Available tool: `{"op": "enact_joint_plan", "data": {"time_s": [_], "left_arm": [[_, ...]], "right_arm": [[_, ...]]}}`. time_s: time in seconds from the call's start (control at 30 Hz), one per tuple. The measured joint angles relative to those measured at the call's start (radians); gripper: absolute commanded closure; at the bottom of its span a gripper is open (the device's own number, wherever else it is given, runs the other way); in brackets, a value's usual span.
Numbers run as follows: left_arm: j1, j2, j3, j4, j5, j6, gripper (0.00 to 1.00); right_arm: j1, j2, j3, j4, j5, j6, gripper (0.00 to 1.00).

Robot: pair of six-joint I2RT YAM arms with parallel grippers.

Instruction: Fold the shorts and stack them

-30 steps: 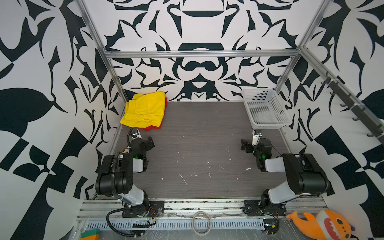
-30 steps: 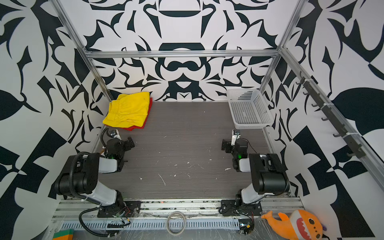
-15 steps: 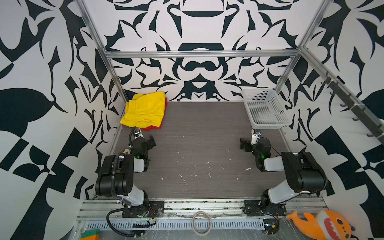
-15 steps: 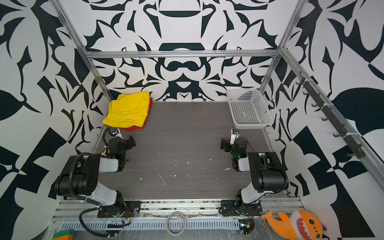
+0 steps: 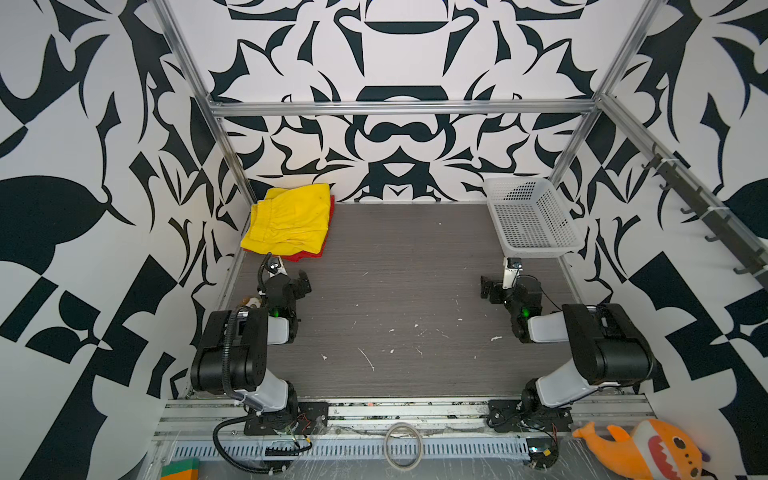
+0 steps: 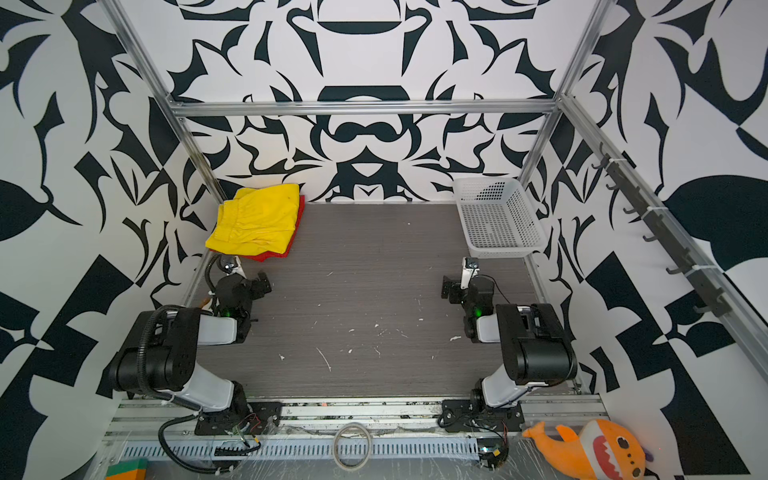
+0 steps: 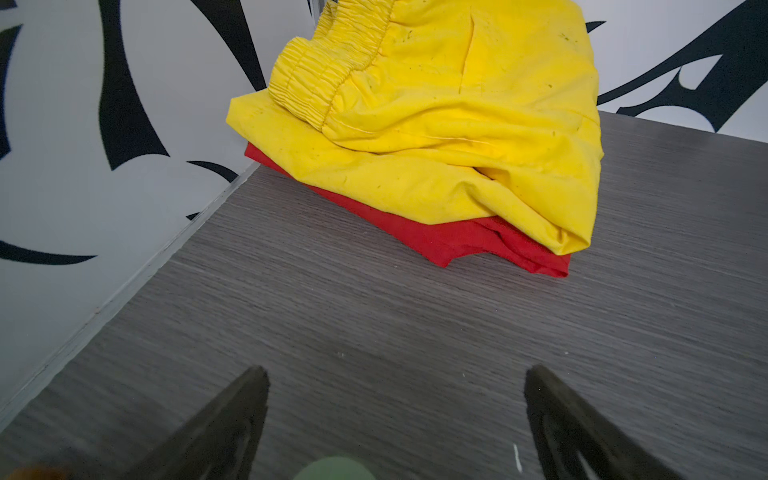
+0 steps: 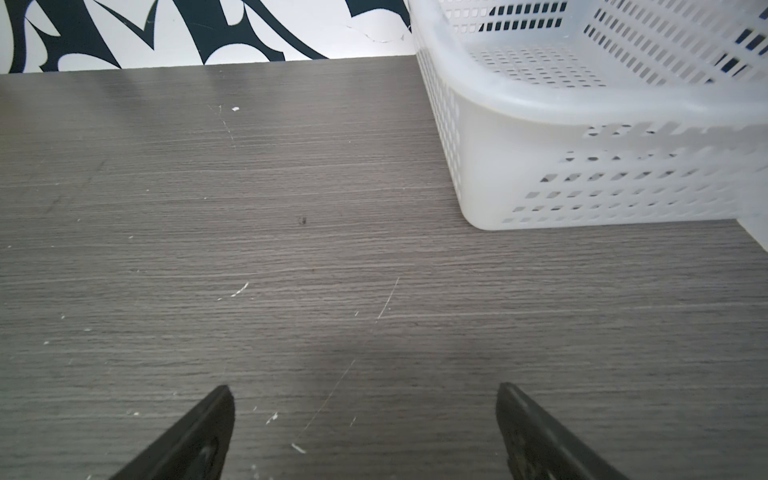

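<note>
The yellow shorts (image 5: pixel 291 218) (image 6: pixel 257 220) lie folded on the folded red shorts (image 5: pixel 309 254) (image 6: pixel 274 254) in the far left corner of the table. Only a red edge shows beneath the yellow. In the left wrist view the yellow shorts (image 7: pixel 436 124) cover the red shorts (image 7: pixel 449 241), a short way ahead of my left gripper (image 7: pixel 395 370). My left gripper (image 5: pixel 291 276) (image 6: pixel 249 282) is open and empty, low over the table just in front of the stack. My right gripper (image 5: pixel 503 284) (image 6: pixel 461 286) (image 8: pixel 363 386) is open and empty near the basket.
A white perforated basket (image 5: pixel 536 245) (image 6: pixel 498 249) (image 8: pixel 540 166) stands empty at the far right corner. An orange plush shark (image 5: pixel 648 453) lies off the table at the front right. A tape ring (image 5: pixel 402 444) rests on the front rail. Patterned walls close in three sides.
My left gripper has edged slightly to the right and toward the stack. The right arm has also shifted slightly, and both pairs of shorts have not moved.
</note>
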Motion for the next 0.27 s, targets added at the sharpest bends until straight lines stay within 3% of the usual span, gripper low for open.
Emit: {"op": "enact_joint_plan", "data": {"time_s": [0.27], "left_arm": [[0.000,0.000,0.002,0.003,0.000,0.001,0.01]], "right_arm": [[0.000,0.000,0.000,0.000,0.000,-0.002,0.00]]}}
